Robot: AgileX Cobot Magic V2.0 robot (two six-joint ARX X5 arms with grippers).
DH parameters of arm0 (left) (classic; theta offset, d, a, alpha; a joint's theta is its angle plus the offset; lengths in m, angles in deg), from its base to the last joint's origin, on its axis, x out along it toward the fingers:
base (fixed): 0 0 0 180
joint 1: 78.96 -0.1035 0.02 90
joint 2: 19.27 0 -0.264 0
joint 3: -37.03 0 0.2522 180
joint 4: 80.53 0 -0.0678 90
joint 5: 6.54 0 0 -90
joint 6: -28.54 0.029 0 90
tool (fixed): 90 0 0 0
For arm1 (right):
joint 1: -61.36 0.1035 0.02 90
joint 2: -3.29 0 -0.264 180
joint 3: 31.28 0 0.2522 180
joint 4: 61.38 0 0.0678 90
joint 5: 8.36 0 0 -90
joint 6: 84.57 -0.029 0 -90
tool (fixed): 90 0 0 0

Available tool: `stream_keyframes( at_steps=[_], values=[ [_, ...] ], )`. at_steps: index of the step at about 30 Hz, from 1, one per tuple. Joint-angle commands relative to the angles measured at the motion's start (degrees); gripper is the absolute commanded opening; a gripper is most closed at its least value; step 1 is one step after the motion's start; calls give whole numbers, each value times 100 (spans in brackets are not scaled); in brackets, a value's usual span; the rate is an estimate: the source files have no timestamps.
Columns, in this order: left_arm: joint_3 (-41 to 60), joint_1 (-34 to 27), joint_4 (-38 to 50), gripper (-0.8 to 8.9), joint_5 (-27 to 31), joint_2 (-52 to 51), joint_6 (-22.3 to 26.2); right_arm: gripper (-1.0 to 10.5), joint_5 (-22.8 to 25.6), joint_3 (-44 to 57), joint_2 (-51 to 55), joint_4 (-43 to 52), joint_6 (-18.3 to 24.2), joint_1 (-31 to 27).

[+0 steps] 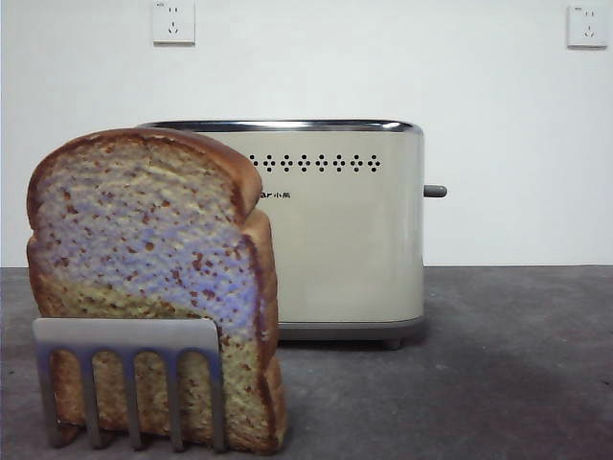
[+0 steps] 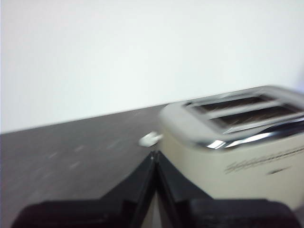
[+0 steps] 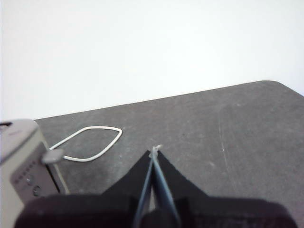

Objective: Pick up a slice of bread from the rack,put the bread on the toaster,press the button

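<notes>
The slice of bread (image 1: 144, 278) stands upright in the rack (image 1: 129, 379) at the table's (image 1: 498, 364) front edge; the toaster (image 1: 335, 225) sits behind; left gripper (image 2: 155, 154) and right gripper (image 3: 155, 150) are both pressed together, empty.

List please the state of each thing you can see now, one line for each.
slice of bread: upright in the rack
rack: holding the bread
toaster: slots empty, side lever up
left gripper: shut, holding nothing
right gripper: shut, holding nothing
white cable: looped on table
</notes>
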Motion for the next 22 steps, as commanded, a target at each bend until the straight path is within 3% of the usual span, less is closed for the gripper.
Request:
stream_keyframes(
  at_steps=[1, 8, 14, 22],
  values=[
    [-501, 208, -289, -8, -361, 258, 127, -8, -142, -487, -232, -269, 146, -2],
    [-1198, 1174, -817, -8, -385, 667, 586, -7, -949, -1648, -1060, -1067, 940, -2],
    [-1790, 2304, -1884, -8, -385, 1207, 1801, -7, -1670, -2404, -1816, -1764, 1880, 0],
    [-3161, 3560, -3775, -8, -352, 2463, 3480, -3, -1864, -2914, -2636, -2524, 2149, 2]
  ],
)
